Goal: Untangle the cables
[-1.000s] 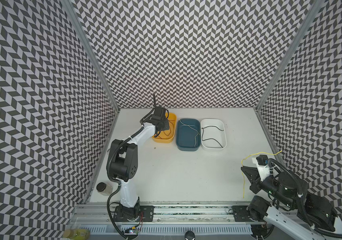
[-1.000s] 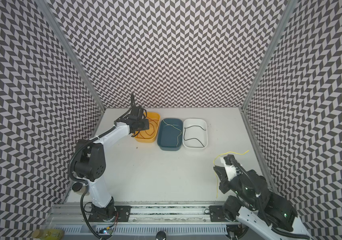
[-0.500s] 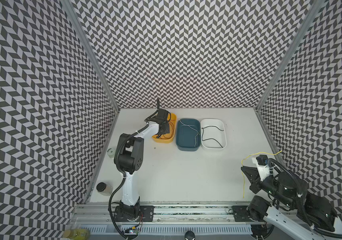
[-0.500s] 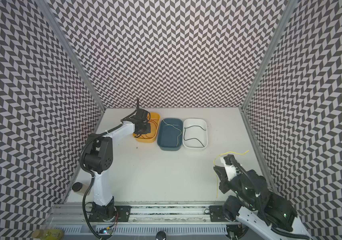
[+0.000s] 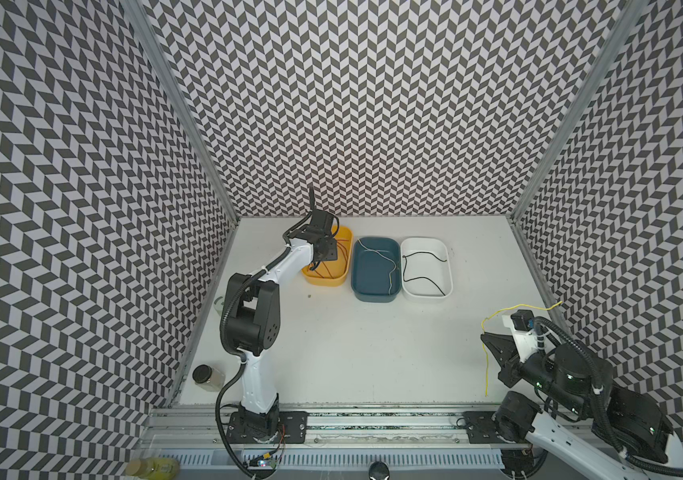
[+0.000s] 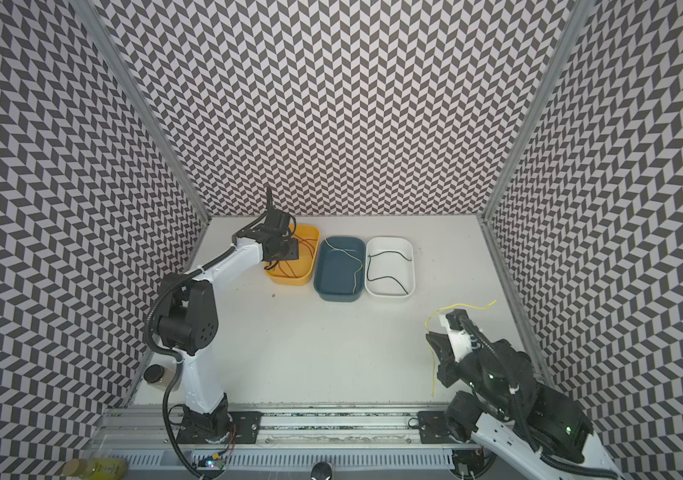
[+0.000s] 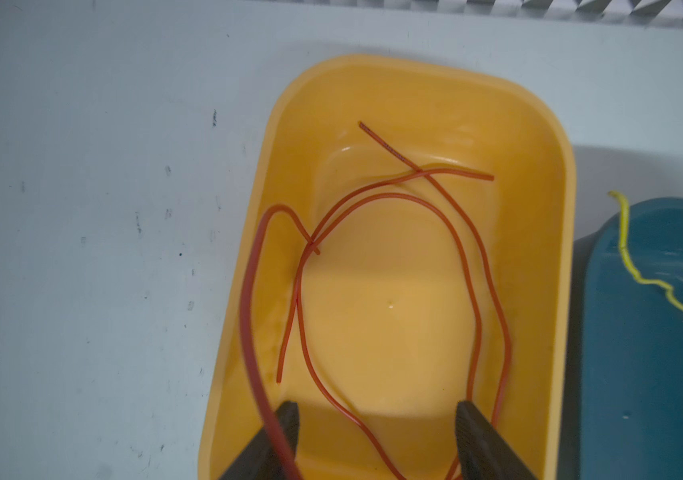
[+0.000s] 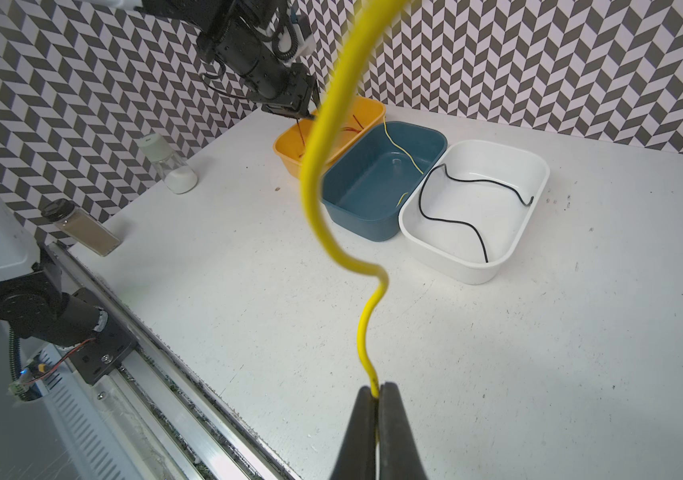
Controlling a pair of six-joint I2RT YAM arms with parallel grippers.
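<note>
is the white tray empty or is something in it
Not empty: one black cable lies inside the white tray, both ends within its walls.

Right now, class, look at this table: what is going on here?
Loose wires seem to be getting sorted by colour into tubs. The left pincer hangs open over the yellow tub, where the red wires lie in loops; one runs up past it. The right pincer is shut on a yellow wire, held above the near right of the table. The blue tub holds a thin yellow wire, and the white tub a black wire.
</note>
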